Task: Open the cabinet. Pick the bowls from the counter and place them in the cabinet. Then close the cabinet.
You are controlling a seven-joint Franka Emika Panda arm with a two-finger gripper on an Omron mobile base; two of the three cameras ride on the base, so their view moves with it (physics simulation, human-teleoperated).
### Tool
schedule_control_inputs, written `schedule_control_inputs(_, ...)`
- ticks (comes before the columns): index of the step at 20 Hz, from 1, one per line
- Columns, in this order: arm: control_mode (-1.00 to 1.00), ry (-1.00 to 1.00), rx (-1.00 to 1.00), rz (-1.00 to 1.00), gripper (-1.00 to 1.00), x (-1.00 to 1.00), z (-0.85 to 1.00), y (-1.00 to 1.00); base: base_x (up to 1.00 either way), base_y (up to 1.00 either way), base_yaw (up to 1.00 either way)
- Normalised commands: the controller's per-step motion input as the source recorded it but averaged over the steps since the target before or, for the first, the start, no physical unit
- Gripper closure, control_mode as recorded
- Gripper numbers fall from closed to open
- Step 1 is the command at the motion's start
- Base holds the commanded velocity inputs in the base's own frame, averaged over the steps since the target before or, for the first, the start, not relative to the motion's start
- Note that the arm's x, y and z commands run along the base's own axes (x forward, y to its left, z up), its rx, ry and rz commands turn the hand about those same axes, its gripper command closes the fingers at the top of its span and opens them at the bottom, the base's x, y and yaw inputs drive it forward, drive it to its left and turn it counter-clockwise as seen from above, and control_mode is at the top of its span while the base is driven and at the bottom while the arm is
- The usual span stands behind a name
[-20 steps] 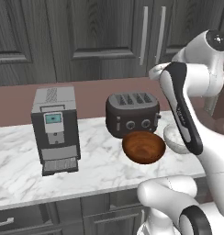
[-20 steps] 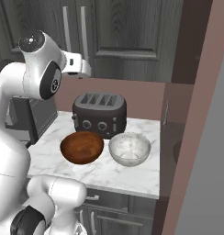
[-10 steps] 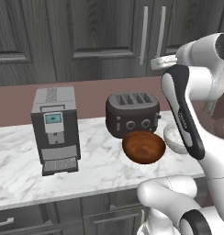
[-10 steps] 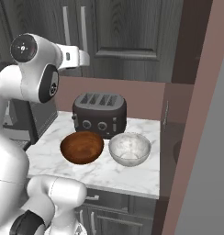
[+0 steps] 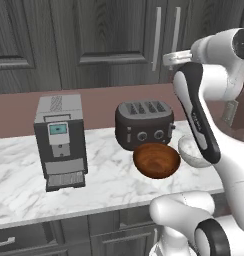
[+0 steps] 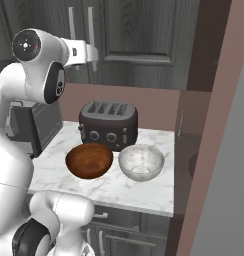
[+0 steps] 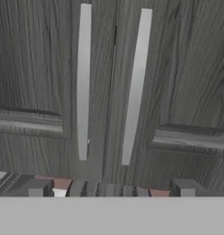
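Coffee machine (image 5: 60, 140): stands on the bench (image 5: 24, 175), well below and to the left of the pincer; no part of the task, so it is best left where it is.
Toaster (image 5: 144, 124): on the bench below the pincer, at the back; the bowls sit in front of it.
Brown bowl (image 5: 156, 160): upright on the bench, below the pincer, just in front of the toaster; it waits there because the doors are not yet open.
Pale bowl (image 6: 141, 162): just beside the brown bowl, also below the pincer, untouched.
Cabinet (image 5: 109, 35): both doors shut, straight ahead of the pincer; the two handles (image 7: 84, 82) stand side by side at the seam, dead ahead in the hand view.
Pincer (image 6: 94, 52): raised to handle height and aimed at the doors, jaws spread wide, holding nothing, touching nothing; near the handles but apart from them.
Step in hand: by my judgement, lining up on one handle to pull a door open.
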Motion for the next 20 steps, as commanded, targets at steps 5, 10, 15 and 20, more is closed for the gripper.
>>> schedule_control_inputs(5,-1.00,0.04,0.00,0.00,-1.00,0.17,0.26,-0.08,0.00,0.00,0.00)
schedule_control_inputs(10,-1.00,0.00,0.00,0.00,-1.00,0.21,0.14,-0.05,0.00,0.00,0.00)
schedule_control_inputs(15,-1.00,0.00,0.00,0.00,-1.00,0.15,0.01,-0.02,0.00,0.00,0.00)
schedule_control_inputs(20,-1.00,-0.06,0.00,0.00,-1.00,0.19,0.00,0.00,0.00,0.00,0.00)
